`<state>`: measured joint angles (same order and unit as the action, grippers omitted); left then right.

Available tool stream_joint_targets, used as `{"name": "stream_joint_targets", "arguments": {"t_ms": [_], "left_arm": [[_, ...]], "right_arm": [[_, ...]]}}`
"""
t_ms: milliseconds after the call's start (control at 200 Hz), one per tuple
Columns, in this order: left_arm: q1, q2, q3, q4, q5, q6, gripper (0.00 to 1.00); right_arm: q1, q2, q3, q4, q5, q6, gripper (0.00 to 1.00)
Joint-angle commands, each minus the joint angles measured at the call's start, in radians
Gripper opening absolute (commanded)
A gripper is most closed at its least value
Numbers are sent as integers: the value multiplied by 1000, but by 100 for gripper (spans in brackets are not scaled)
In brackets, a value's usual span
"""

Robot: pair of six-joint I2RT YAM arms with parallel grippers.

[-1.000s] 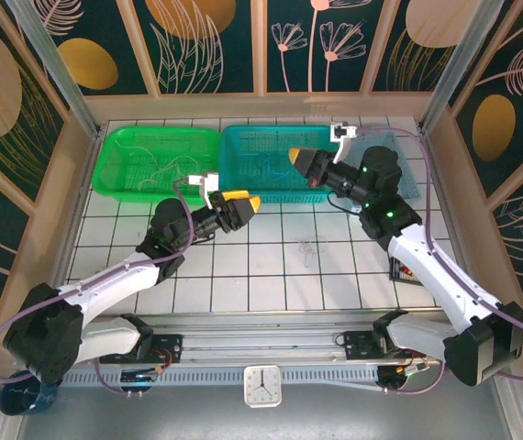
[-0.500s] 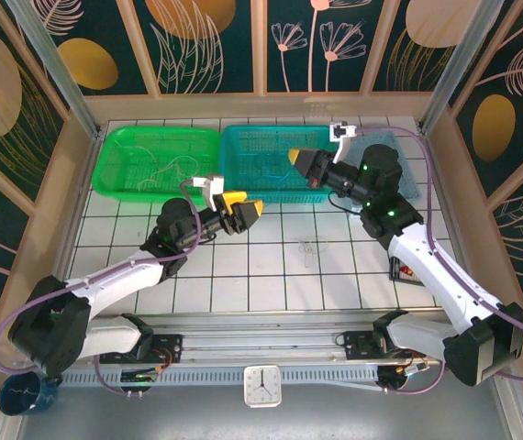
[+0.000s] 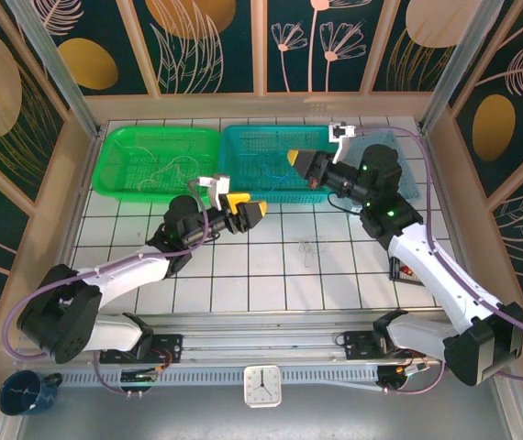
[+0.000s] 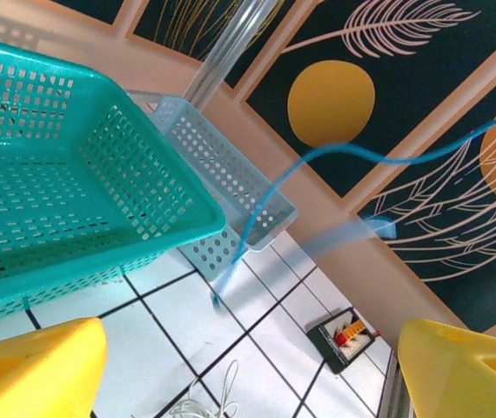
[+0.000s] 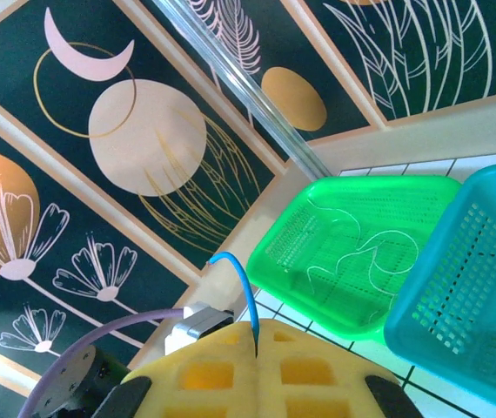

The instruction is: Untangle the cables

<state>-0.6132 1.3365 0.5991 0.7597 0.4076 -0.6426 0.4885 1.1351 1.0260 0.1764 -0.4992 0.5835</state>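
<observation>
My right gripper point(image 3: 294, 159) hangs over the teal basket point(image 3: 266, 147), shut on a thin blue cable point(image 5: 241, 287) pinched between its yellow fingers point(image 5: 204, 374). A short end curls up above them. In the left wrist view the blue cable point(image 4: 270, 187) arcs down from the upper right, and its tip hangs well above the tiles. A small tangle of white cables point(image 3: 310, 247) lies on the tiles, its top also showing as loops point(image 4: 206, 399). My left gripper point(image 3: 248, 211) is open and empty, high over the tiles to the left of that tangle.
A green basket point(image 3: 119, 151) at the back left holds white cables point(image 5: 361, 252). A pale blue basket point(image 4: 231, 187) sits beside the teal one on the right. A small black board point(image 4: 345, 334) lies near the right wall.
My left gripper has sunk a little toward the table, its jaws slightly wider. The right arm has held still with the blue cable.
</observation>
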Motion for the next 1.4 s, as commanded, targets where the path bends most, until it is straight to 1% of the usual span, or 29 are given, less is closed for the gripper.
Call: {"name": "stream_joint_targets", "arguments": {"t_ms": [0,90,140,305,390,435,480,606,641,681,741,801,861,906,981,1046,1126,1396], "left_arm": [[6,14,36,56,5,26,87],[6,26,39,68,1,26,87],[6,35,43,73,3,26,84],[6,67,59,108,19,18,61],[7,75,66,121,16,17,52],[6,78,70,127,13,16,52],[6,79,73,127,10,17,54],[7,84,79,125,1,17,65],[7,85,79,127,-2,19,64],[6,86,81,129,-2,20,62],[7,90,81,133,0,20,55],[6,95,80,143,0,18,46],[6,96,78,152,0,17,32],[6,95,74,156,-2,15,19],[6,92,69,156,-9,14,0],[6,85,61,149,-17,17,0],[7,71,38,142,-28,21,0],[10,-15,-97,127,-90,27,0]], "right_arm": [[17,0,10,44,-18,12,0],[28,-1,11,45,-18,13,0],[32,-5,12,44,-18,16,0],[39,-8,11,50,-18,21,0],[39,-9,12,52,-19,26,0],[40,-10,11,52,-21,27,0],[41,-10,12,54,-21,29,0],[41,-13,8,56,-21,30,0],[42,-15,7,57,-21,32,0],[42,-15,6,57,-21,33,0],[42,-18,6,58,-21,33,0],[42,-17,6,58,-20,33,0],[42,-18,8,56,-17,31,0],[41,-16,9,52,-13,26,0],[36,-16,11,45,4,17,0],[18,-15,11,40,18,12,0],[-30,-16,6,42,30,17,0],[-277,-51,-53,103,33,102,0]]}}
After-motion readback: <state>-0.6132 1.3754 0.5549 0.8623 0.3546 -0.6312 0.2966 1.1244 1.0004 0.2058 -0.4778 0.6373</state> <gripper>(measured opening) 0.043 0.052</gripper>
